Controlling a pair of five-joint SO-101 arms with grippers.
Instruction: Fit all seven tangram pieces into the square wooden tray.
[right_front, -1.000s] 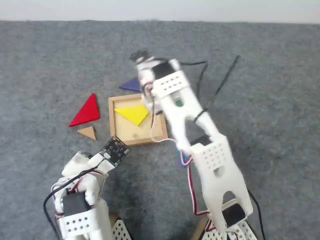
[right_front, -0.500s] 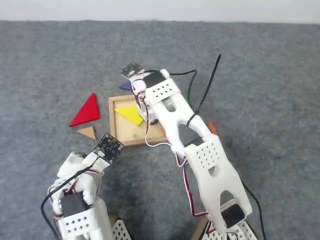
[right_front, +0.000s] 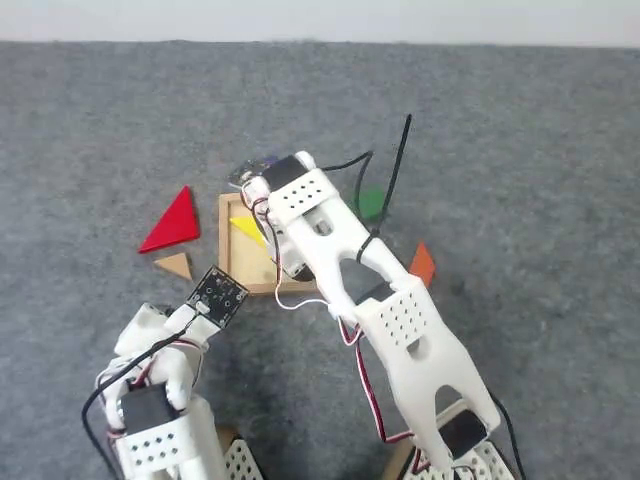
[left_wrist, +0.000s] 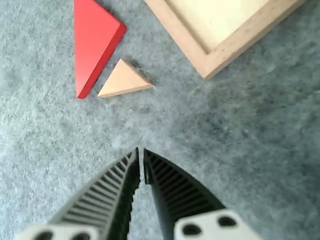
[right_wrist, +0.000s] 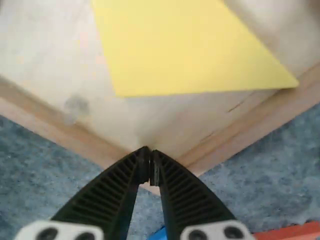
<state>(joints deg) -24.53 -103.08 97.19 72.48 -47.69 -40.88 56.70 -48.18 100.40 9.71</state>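
Observation:
The square wooden tray (right_front: 233, 272) lies at mid table with a yellow triangle (right_front: 246, 228) in it, mostly covered by my right arm (right_front: 318, 225). In the right wrist view my right gripper (right_wrist: 149, 162) is shut and holds nothing, its tips at an inside corner of the tray rim (right_wrist: 50, 132), just short of the yellow triangle (right_wrist: 185, 50). Left of the tray lie a red triangle (right_front: 173, 222) and a small tan triangle (right_front: 176, 265). My left gripper (left_wrist: 140, 160) is shut and empty above the carpet, short of the tan triangle (left_wrist: 124, 80) and red triangle (left_wrist: 95, 35).
A green piece (right_front: 372, 202) and an orange piece (right_front: 423, 263) lie on the grey carpet right of the tray. A blue piece's edge (right_wrist: 157, 234) shows outside the rim near my right gripper. A tray corner (left_wrist: 220, 55) lies beyond my left gripper.
My right arm has swung left over the tray, covering more of the yellow triangle and the blue piece behind it and uncovering the green and orange pieces. The left arm shifted slightly left.

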